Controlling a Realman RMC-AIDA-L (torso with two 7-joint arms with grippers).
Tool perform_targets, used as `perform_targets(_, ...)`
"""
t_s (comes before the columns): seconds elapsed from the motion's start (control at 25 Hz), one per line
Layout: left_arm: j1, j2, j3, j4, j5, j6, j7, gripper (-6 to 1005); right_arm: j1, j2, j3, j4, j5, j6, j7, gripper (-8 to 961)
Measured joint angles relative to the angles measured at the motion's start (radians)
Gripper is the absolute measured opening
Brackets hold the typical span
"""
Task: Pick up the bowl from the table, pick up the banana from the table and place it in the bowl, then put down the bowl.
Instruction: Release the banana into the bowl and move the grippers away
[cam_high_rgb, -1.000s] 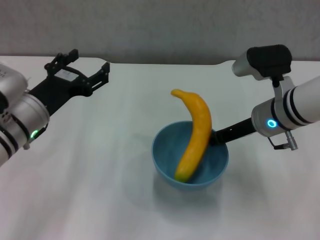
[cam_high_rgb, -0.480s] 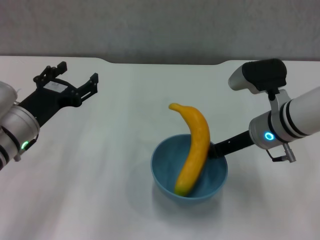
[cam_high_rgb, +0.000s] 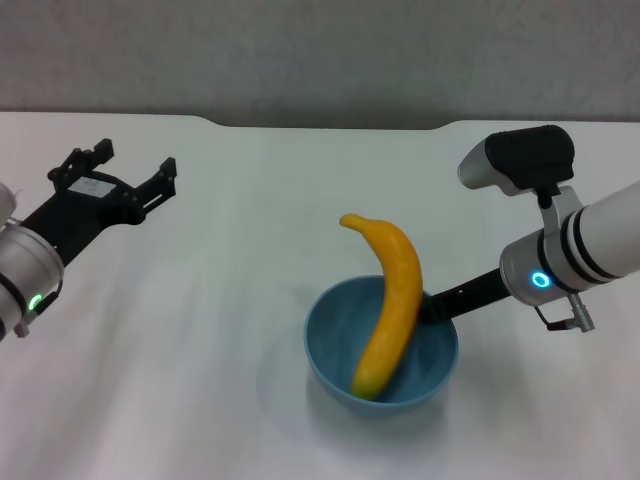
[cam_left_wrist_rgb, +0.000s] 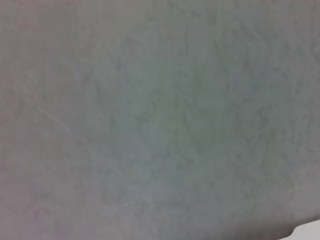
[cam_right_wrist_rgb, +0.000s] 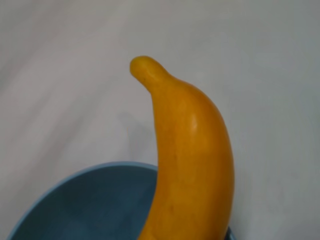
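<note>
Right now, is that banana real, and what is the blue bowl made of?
The banana looks plastic: even yellow-orange skin, smooth, faint sheen, no bruises. The bowl looks like glossy plastic or glazed ceramic; its smooth light-blue inside catches light. The pictures cannot settle which.

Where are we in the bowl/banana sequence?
Done: the banana is in the bowl, one end inside, the other sticking out over the rim. In hand: the right gripper is at the bowl's rim, apparently holding it. The left gripper is open, off to the left above the table. Left: release the bowl; whether it rests on the table is unclear.
</note>
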Motion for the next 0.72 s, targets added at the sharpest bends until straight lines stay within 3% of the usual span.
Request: perform_targets(0.72,0.02,-0.002,-0.022,0.012,-0.004,-0.029,0.011,891,-0.001,0.002,-0.026,0.003,0.0,-0.007,0.009,116)
